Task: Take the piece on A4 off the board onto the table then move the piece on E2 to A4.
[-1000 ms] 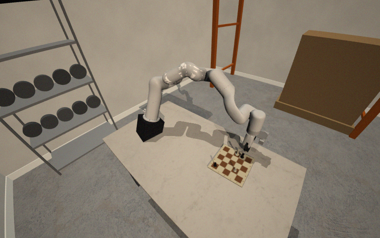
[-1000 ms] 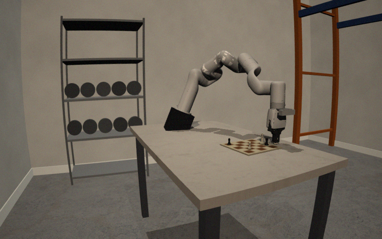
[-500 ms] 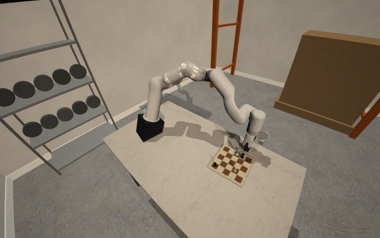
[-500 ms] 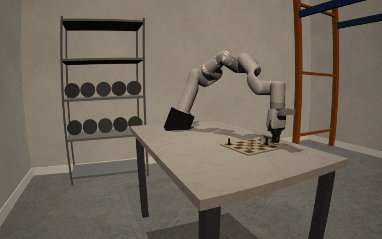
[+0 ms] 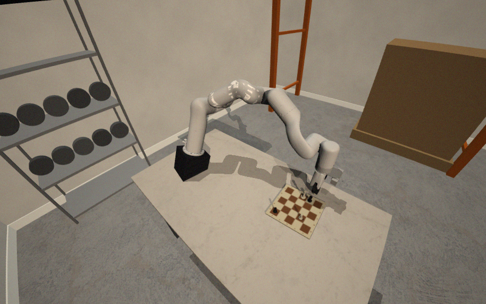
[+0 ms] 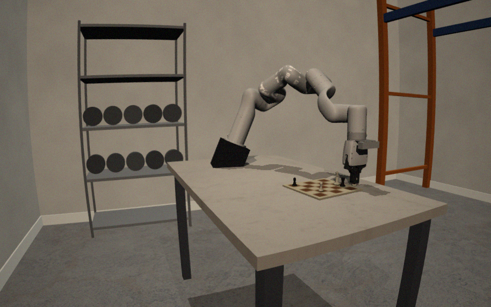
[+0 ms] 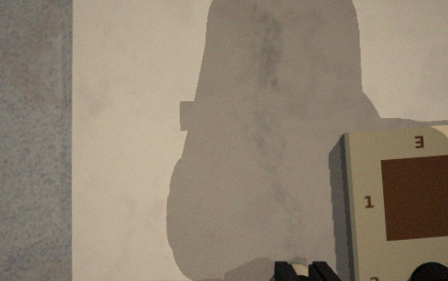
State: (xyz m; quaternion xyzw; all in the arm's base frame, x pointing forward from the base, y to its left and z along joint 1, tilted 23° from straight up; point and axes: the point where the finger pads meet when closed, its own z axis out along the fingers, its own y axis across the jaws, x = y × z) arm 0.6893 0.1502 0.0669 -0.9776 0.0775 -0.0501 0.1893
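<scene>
The chessboard lies on the table. My gripper hangs low just off the board's edge beside row 1 and 2, past the E column. It is shut on a pale chess piece, of which only the top shows between the dark fingers. I cannot tell whether the piece touches the table. A black piece stands on E2, close to the fingers. A white piece stands next to it.
Another black piece stands at the board's far corner from the gripper, and a small white piece near the middle. The table's edge runs left of the gripper in the wrist view.
</scene>
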